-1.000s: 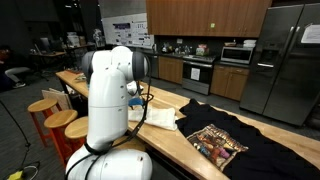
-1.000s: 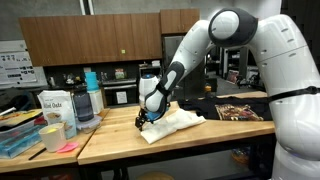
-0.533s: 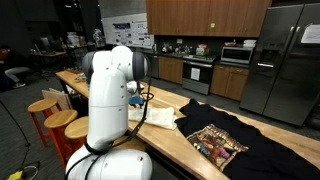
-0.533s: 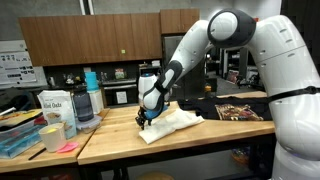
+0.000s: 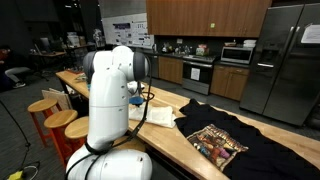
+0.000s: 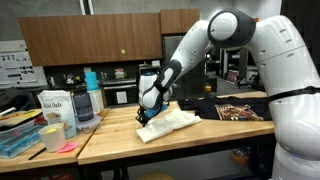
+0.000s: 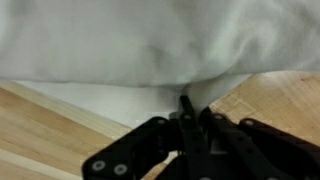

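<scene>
White cloth point(image 6: 172, 121) lies crumpled near one end of the wooden table point(image 6: 215, 130). Its bulk stretches away from the gripper point(image 6: 142, 117) toward the black T-shirt point(image 6: 236, 109). The jaws are clenched, pinching the cloth's nearest edge.

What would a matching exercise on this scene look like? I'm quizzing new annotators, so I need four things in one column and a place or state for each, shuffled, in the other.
Things:
1. white cloth
2. black shirt
3. tool
4. stools

Places or states:
a. shut, pinching an edge of fabric
b. on the floor beside the wooden table
c. spread flat, printed front up
d. bunched up on the table top

Pairs: 1-d, 2-c, 3-a, 4-b
</scene>
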Available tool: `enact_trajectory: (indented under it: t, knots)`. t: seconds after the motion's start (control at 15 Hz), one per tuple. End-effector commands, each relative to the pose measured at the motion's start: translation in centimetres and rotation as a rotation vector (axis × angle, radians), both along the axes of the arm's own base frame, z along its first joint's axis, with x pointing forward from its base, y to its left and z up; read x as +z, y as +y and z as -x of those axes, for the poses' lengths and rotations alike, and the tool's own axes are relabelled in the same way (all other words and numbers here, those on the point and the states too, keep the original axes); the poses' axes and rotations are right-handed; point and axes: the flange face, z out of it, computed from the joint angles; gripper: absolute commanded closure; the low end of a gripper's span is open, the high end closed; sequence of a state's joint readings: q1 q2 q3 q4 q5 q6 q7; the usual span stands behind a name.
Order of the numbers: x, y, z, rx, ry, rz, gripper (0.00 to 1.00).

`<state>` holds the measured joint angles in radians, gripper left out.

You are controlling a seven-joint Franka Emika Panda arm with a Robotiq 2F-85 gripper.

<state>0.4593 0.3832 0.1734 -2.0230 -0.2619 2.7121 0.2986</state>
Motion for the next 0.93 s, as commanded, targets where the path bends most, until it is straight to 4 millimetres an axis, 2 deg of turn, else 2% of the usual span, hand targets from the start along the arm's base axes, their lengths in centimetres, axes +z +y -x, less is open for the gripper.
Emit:
enact_trajectory:
  t: [0.0, 0.33, 0.87]
  knots:
    - [1.7, -1.0, 0.8, 0.035, -0.026, -0.042, 0.98]
    - [4.9, -2.8, 2.6, 0.093, -0.079, -0.107, 0.98]
    - [12.9, -8.9, 6.0, 0.095, -0.149, -0.172, 0.98]
